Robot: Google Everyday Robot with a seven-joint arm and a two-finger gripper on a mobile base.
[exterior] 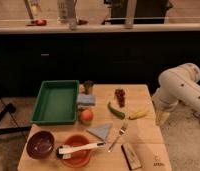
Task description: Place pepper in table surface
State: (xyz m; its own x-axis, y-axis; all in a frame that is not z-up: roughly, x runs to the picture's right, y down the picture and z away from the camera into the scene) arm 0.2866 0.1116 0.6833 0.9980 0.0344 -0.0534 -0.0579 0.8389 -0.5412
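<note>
The dark-green curved pepper [115, 110] lies on the light wooden table surface [145, 132], right of the middle, between a dark red bunch of fruit [120, 96] and a yellow curved piece [138, 114]. My white arm [180, 85] reaches in from the right. My gripper [162, 118] hangs down just beyond the table's right edge, to the right of the yellow piece and apart from the pepper. Nothing shows in it.
A green tray [55, 101] stands at the back left. Near it are a small cup [88, 87], a blue sponge [86, 99] and a peach [86, 116]. In front lie a grey napkin [100, 131], a fork [118, 136], a purple bowl [40, 144], an orange bowl [77, 149] and a flat bar [131, 155].
</note>
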